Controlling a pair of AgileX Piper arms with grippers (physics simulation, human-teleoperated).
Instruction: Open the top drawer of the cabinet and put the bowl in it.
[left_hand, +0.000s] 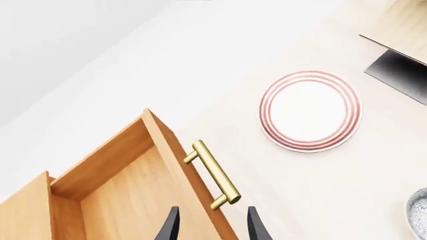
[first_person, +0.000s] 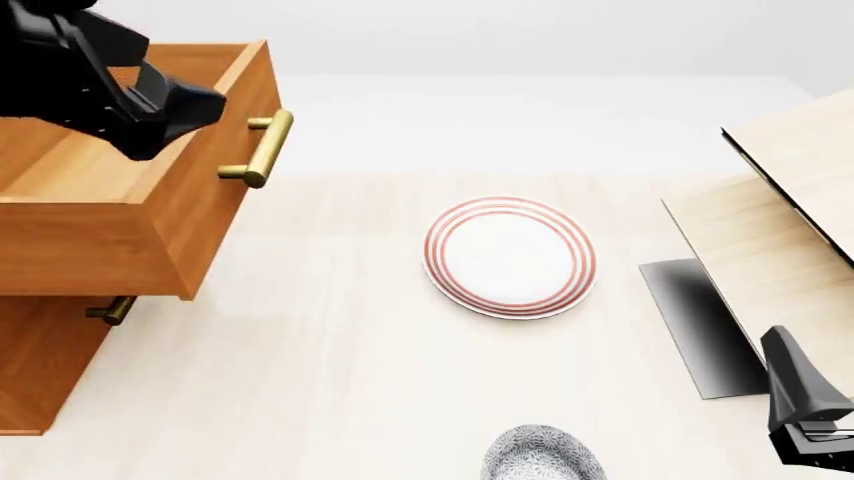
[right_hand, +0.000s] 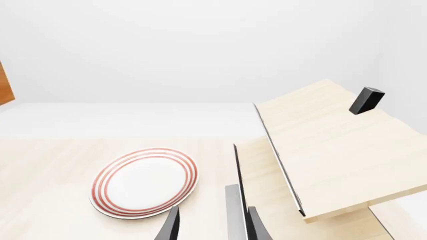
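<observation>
The orange-brown cabinet stands at the left. Its top drawer is pulled out and its inside looks empty. The brass handle sticks out of the drawer front. My left gripper is open above the drawer's front edge, with the handle just beyond its fingertips and not gripped. The speckled bowl sits on the table at the near edge; its rim also shows in the left wrist view. My right gripper is open and empty, low at the right, apart from the bowl.
A red-ringed white plate lies mid-table and also shows in the right wrist view. A pale light-wood structure with a dark base stands at the right. A lower drawer's handle shows under the open drawer.
</observation>
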